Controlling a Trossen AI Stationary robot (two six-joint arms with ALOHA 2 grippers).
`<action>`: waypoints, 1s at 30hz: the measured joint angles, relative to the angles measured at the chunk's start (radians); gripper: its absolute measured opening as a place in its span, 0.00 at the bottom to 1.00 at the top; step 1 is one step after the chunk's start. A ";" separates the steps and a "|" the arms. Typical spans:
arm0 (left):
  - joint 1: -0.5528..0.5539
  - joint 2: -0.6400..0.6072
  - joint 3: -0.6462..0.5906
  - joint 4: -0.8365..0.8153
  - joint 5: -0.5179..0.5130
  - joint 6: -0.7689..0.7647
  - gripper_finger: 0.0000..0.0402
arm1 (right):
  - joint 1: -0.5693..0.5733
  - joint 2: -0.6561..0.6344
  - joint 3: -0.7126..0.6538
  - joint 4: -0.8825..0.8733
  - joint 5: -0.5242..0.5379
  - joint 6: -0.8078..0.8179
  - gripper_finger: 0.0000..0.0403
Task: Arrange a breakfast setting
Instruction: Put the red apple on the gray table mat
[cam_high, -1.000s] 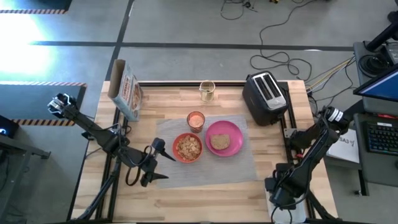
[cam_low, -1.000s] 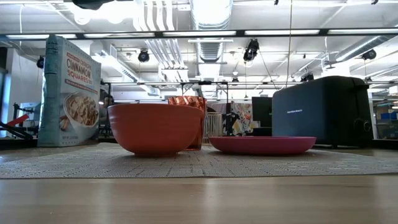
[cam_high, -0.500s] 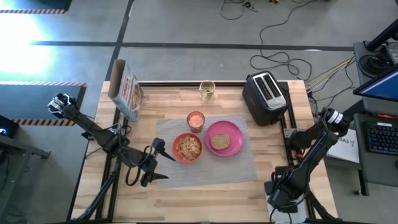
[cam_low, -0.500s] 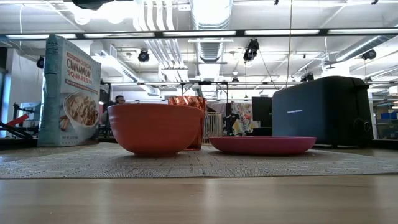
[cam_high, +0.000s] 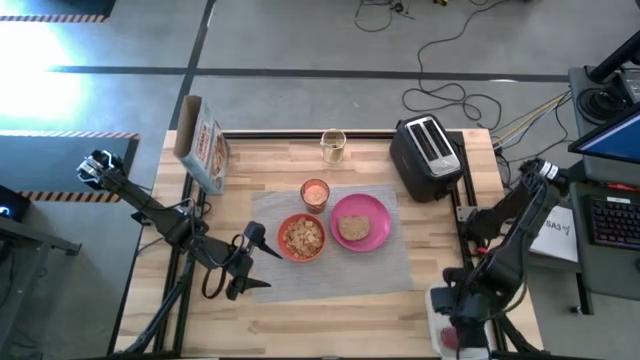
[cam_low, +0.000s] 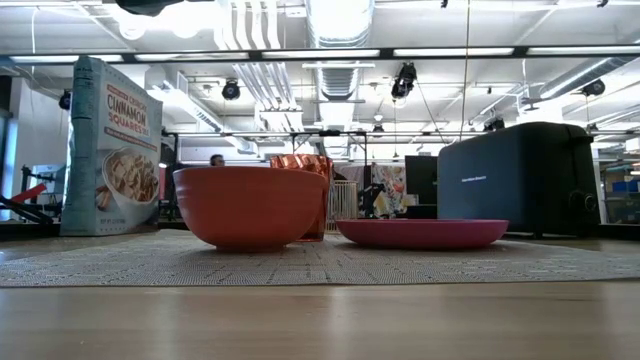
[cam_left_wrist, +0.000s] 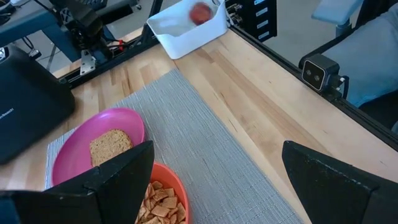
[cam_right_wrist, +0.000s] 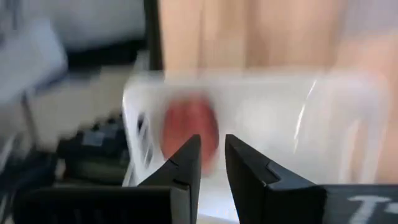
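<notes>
Right arm shifts toward the white bin
Its end effector (cam_right_wrist: 211, 163) narrows above the small dark-red item (cam_right_wrist: 189, 127), elbow swinging outward.

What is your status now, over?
Left gripper open, waiting beside bowl. Right gripper above white bin. Dark-red item lies inside bin. No obstacle seen.

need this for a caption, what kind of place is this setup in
Probably a robotics lab or workshop, not a home: bare ceiling ducts and strip lights overhead, loose cables on a concrete floor, and a monitor with keyboard beside the table.
</notes>
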 joint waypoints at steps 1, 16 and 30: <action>0.000 0.000 0.000 0.000 0.000 0.000 0.84 | -0.001 -0.014 0.008 -0.002 0.073 -0.002 0.13; 0.000 0.000 0.000 0.001 0.000 0.000 0.84 | -0.005 -0.037 0.014 -0.161 0.137 0.413 0.03; 0.000 0.003 0.000 0.000 0.000 0.000 0.84 | -0.005 0.103 -0.003 -0.154 -0.075 0.289 0.37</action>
